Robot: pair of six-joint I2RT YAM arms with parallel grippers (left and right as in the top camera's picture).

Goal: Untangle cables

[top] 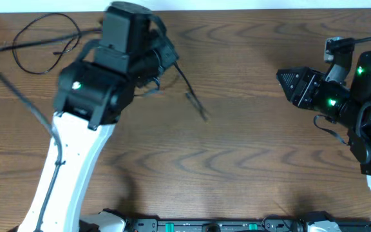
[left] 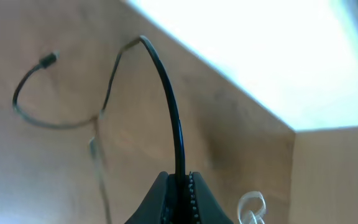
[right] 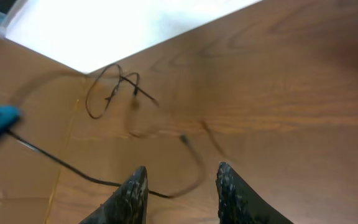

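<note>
On the wooden table (top: pixel 237 167) a looped black cable (top: pixel 16 55) lies at the far left, one end running under the left arm (top: pixel 89 90). A straight black cable (top: pixel 195 100) slants from that arm's wrist toward the centre. At the right, the right gripper (top: pixel 281 77) points left, well apart from both cables

Overhead looks straight down on the surface (top: pixel 237 161). Both wrist cameras sit high above it, facing its far-left corner.

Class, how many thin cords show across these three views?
3: looped black cord at overhead's top-left; gripped black cord in the left pincer; white cord beside it, mostly hidden.
</note>
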